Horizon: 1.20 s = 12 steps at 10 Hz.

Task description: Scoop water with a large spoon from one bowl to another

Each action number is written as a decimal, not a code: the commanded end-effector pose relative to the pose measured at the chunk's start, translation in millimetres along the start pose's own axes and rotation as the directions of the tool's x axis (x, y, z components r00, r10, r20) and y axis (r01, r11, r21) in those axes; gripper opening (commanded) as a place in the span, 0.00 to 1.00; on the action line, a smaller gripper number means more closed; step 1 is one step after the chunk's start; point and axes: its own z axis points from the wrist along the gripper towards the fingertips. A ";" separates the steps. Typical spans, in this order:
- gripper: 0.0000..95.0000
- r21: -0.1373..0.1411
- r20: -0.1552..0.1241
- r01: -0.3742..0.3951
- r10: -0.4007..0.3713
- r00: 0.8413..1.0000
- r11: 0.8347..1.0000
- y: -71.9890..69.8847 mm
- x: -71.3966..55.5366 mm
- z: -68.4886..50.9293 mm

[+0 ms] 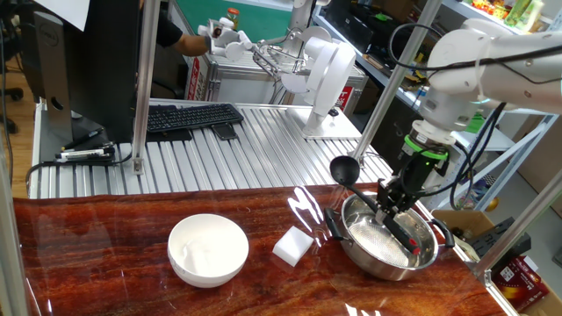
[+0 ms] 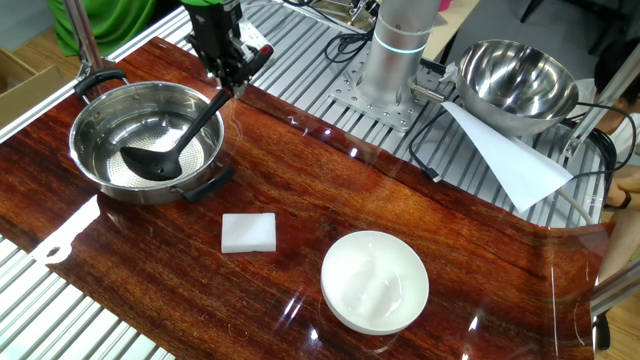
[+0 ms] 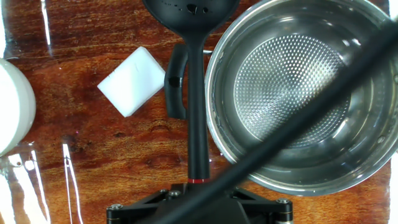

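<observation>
On the glossy wooden table (image 2: 300, 150), no legible writing shows on any item. From left in the other fixed view: one steel bowl (image 2: 95, 150), holding faint water (image 2: 150, 128), near the table's corner; one white block (image 2: 249, 232); one white bowl (image 2: 375, 281) by the front edge, open wood between them. The gripper (image 2: 232, 78), fingers nearly closed, clamps the single black ladle (image 2: 160, 160) by its handle, cup outside the steel bowl.

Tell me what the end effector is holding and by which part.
The end effector holds the large spoon by the upper end of its handle, near the red mark; its cup is outside the steel bowl.
</observation>
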 end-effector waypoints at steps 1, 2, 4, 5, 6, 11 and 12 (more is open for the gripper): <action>0.00 -0.004 -0.010 -0.005 0.005 1.000 1.000 0.0 -1.9 0.0; 0.00 -0.003 -0.010 -0.004 0.004 1.000 1.000 0.0 -1.9 0.0; 0.00 -0.003 -0.007 -0.005 0.005 1.000 1.000 -0.1 -1.9 0.0; 0.00 -0.002 -0.006 -0.006 0.006 1.000 1.000 -0.6 -2.0 0.2; 0.00 -0.002 -0.007 -0.003 0.003 1.000 1.000 -2.2 -2.3 -1.2; 0.00 -0.014 -0.018 0.029 -0.030 0.999 0.999 -28.1 8.5 -18.3; 0.00 -0.013 -0.021 0.035 -0.035 0.999 0.999 -33.2 12.2 -20.4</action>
